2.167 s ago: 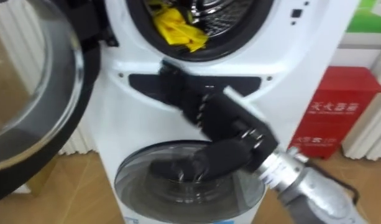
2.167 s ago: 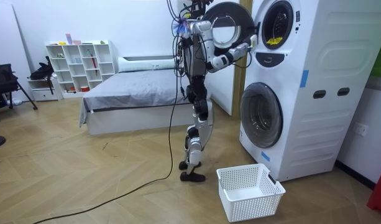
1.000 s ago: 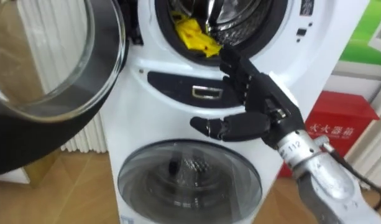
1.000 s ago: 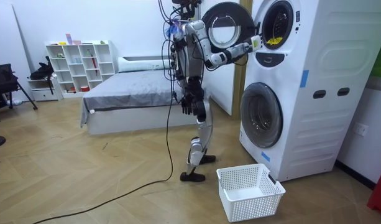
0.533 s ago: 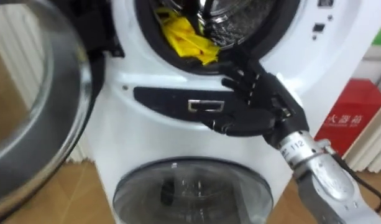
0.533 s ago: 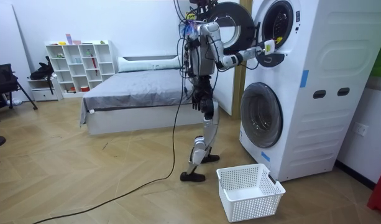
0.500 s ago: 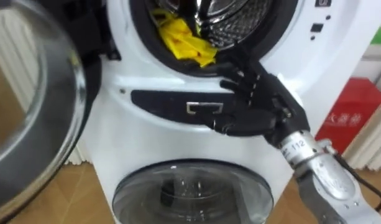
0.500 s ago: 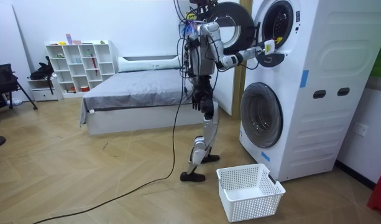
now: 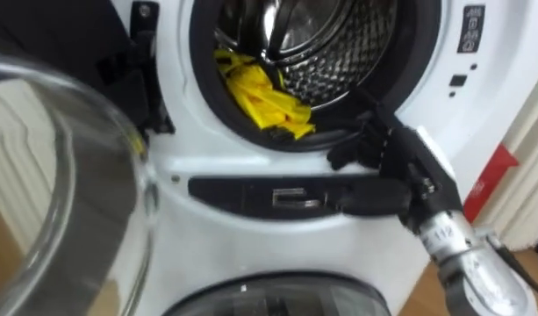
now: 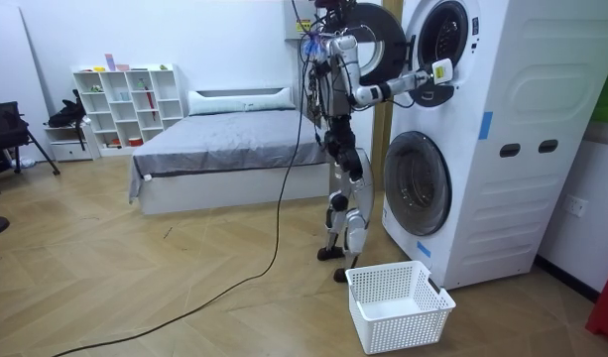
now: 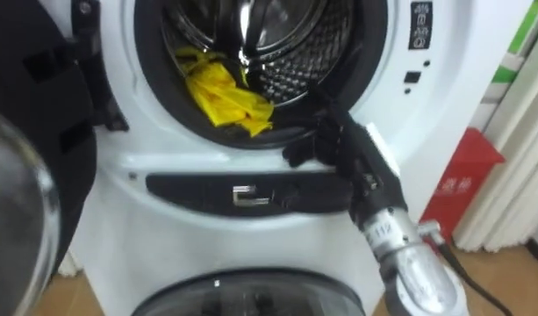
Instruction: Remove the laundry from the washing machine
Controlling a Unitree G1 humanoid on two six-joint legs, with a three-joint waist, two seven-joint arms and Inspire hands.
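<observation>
**Inspector:** Item to be retrieved?

**Assistant:** One yellow garment [image 9: 264,98]. It is bright, thin, soft cloth, crumpled into folds, with one end trailing towards the front. It lies inside the drum [image 9: 339,48] of the upper washing machine [image 9: 207,235], on the left part of the floor of the opening, with its lower end against the black ring [image 9: 203,105] round the mouth.

**Inspector:** Hand condition?

**Assistant:** The right hand [image 9: 391,174] is black and held at the lower right of the opening. Its fingers [image 9: 346,156] are loosely spread and slightly bent, and they grip nothing. The thumb lies out along the dark panel [image 9: 238,191]. The hand is near the garment but apart from it. Whether the fingertips touch the ring, I cannot tell.

**Inspector:** Materials and shapes?

**Assistant:** The drum is shiny metal, round, and dotted with small holes. The casing is smooth, glossy white. The dark panel below the opening is long, with rounded ends and a small bright rectangular piece at its middle. The door [image 9: 71,189] stands swung open on the left. It is a domed pane of clear glass in a black frame. Below, the curved top of the lower door [image 9: 269,297] is also glass.

**Inspector:** Robot position?

**Assistant:** In the room view it stands close before the stacked machines with its right arm raised to the upper opening. A white latticed basket [image 10: 403,319] sits on the wooden floor just beside its feet.
</observation>
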